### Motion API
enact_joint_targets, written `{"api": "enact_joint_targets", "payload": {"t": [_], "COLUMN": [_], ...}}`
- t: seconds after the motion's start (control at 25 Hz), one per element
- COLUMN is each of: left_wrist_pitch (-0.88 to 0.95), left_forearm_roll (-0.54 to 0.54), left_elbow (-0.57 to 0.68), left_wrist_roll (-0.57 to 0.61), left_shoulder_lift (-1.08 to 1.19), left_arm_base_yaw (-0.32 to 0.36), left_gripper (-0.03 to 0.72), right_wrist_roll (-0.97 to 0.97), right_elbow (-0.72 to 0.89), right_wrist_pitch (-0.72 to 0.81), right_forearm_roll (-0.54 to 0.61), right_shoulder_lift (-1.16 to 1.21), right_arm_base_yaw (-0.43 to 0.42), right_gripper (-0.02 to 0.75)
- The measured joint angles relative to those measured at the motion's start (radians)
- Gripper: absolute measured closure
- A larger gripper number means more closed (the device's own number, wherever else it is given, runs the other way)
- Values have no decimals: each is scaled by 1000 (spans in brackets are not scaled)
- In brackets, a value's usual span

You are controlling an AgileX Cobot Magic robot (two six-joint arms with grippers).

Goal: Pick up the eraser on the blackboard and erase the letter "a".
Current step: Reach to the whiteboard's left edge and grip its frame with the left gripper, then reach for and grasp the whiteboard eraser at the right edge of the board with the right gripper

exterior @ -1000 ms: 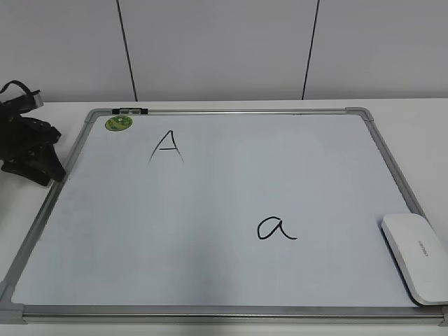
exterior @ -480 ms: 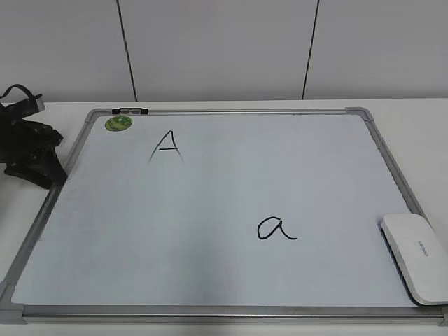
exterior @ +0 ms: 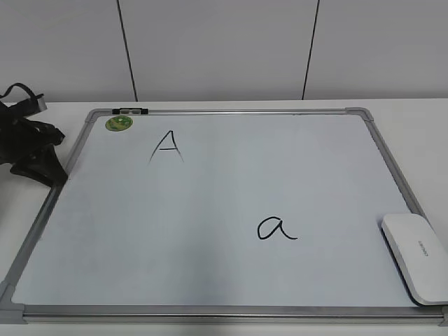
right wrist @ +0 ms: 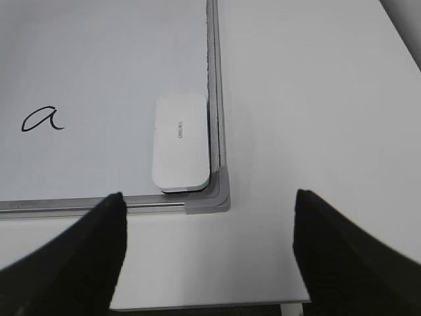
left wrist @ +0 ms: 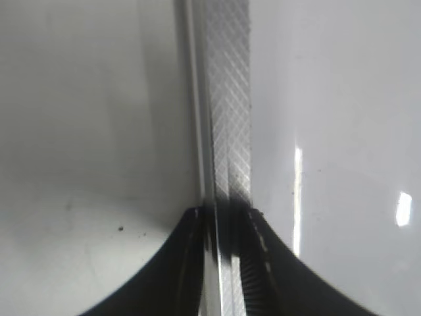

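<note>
At the far left, the left gripper [exterior: 38,164] rests at the left edge of the blackboard [exterior: 231,112]. In the left wrist view its dark fingers [left wrist: 191,263] sit close on both sides of the metal frame; I cannot tell if they really clamp it.

Near the top left corner there is a round green sticker [exterior: 119,123]; its print is too small to read. Beside it stands a capital "A" [exterior: 166,147]. More to the right and nearer to the front is the letter "a" [exterior: 276,229], still complete.

The eraser [exterior: 415,257] lies flat in the front right corner, touching the right frame. It looks like a light, stiff plastic block with a smooth and probably slippery top. I think the best hold is across its short width, on the two long sides, near the middle. A small grey logo is on it, not readable.

The right gripper [right wrist: 207,253] hovers in front of this corner, wide open and empty.
</note>
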Motion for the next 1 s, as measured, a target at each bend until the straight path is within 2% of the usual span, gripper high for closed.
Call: {"api": "enact_joint_targets", "payload": {"t": [0.2,0.36,0.52,0.68,0.88,1.0], "left_wrist_pitch": [4,7,7,7,7,7], "left_forearm_roll": [0,2,3,4,5,5], "left_elbow": [-2,-2,-2,-2,-2,-2], "left_wrist_roll": [0,0,0,0,0,0], "left_shoulder_lift": [0,0,0,0,0,0], "left_arm_base_yaw": [0,0,0,0,0,0], "left_gripper": [645,648,649,650,650,650], "right_wrist_roll": [0,0,-6,-6,-13,-29], "right_elbow": [0,-17,-100,-201,-210,-219], "right_wrist_pitch": [0,0,-5,-102,-253,-262], "right_forearm_roll": [1,22,22,70,90,90], "right_shoulder_lift": [0,3,125,274,382,456], "right_arm_base_yaw": [0,0,0,0,0,0], "right_gripper": [151,151,151,151,151,151]}}
